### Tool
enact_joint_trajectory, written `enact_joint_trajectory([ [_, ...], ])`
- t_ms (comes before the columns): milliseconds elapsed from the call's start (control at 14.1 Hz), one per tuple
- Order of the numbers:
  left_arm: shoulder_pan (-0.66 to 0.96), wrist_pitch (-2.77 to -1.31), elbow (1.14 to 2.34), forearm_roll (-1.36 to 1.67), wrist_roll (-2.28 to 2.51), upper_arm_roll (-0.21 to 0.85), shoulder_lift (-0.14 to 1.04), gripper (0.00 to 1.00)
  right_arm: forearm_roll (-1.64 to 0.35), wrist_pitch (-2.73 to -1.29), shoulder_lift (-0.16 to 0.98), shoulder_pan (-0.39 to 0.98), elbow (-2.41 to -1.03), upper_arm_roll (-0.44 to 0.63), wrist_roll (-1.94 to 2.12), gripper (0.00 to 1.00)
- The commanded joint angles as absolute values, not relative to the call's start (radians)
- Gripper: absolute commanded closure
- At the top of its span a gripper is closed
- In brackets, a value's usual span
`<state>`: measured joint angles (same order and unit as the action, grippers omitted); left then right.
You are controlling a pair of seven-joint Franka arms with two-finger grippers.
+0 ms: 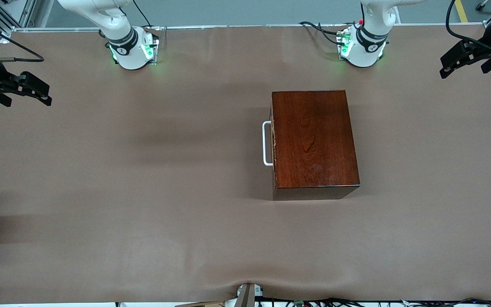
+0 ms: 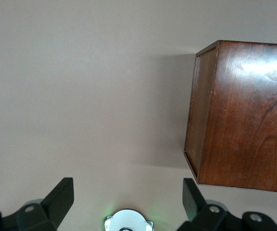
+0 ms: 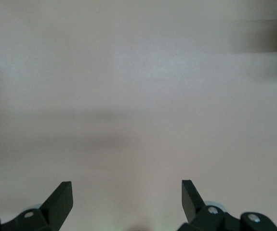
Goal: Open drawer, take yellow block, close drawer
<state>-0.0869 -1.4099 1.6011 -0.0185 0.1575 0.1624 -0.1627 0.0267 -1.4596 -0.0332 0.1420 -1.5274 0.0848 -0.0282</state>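
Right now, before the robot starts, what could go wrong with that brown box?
The drawer is shut, so the yellow block cannot be seen; it may not be easy to find. The white handle is thin and sits close to the wooden box, so an open finger could slip off it. Both the left gripper and right gripper wait at the table's ends, and pulling might drag the box along.
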Motion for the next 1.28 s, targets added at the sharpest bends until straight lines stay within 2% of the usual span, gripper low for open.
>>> enact_joint_trajectory([
  [0, -0.077, -1.397, 1.534, -0.040, 0.158, 0.179, -0.112, 0.00, 0.032, -1.457, -0.031, 0.143, -1.517, 0.084, -0.035, 0.00],
  [427, -0.069, -1.397, 1.425, -0.038, 0.164, 0.276, 0.006, 0.00, 0.031, -1.457, -0.031, 0.146, -1.517, 0.084, -0.035, 0.00],
  [640, -0.043, -1.397, 1.336, -0.040, 0.240, 0.340, 0.104, 0.00, 0.029, -1.457, -0.031, 0.144, -1.519, 0.086, -0.035, 0.00],
  [924, 0.154, -1.414, 1.243, -0.110, 0.463, 0.333, 0.244, 0.00, 0.029, -1.457, -0.029, 0.143, -1.520, 0.086, -0.035, 0.00],
  [1209, 0.317, -1.479, 1.235, -0.187, 0.618, 0.327, 0.334, 0.00, 0.028, -1.459, -0.022, 0.147, -1.519, 0.086, -0.035, 0.00],
])
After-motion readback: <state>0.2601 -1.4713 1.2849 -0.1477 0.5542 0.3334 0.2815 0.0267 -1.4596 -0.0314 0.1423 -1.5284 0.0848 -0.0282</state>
